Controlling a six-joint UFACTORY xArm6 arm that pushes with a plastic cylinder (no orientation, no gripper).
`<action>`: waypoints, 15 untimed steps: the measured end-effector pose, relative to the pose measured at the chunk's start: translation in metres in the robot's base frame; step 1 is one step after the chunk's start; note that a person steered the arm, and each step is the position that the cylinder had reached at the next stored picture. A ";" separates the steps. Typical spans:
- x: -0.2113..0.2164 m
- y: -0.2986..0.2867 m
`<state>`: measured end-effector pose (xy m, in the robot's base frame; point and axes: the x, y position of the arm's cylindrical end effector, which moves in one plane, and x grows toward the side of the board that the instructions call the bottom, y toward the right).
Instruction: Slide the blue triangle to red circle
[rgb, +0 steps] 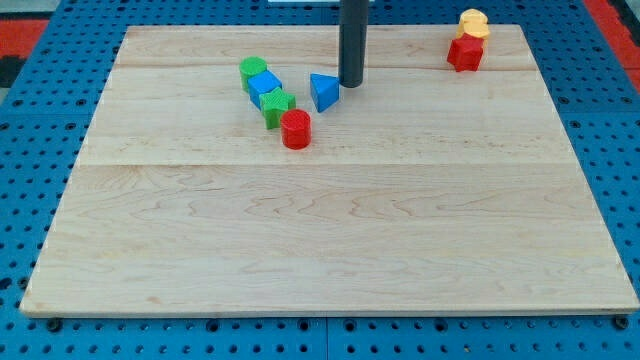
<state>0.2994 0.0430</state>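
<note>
Resting just right of the blue triangle, the jawless tool's tip is shown; green star adjoins red circle; no writing is legible.

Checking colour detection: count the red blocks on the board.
2: the red circle below the green-and-blue cluster near centre-top, and a red block under the yellow block at top right.

No readable text, label, number or sign shows anywhere.
</note>
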 end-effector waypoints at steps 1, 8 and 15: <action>-0.021 0.006; 0.005 -0.038; 0.034 -0.038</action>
<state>0.3334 0.0047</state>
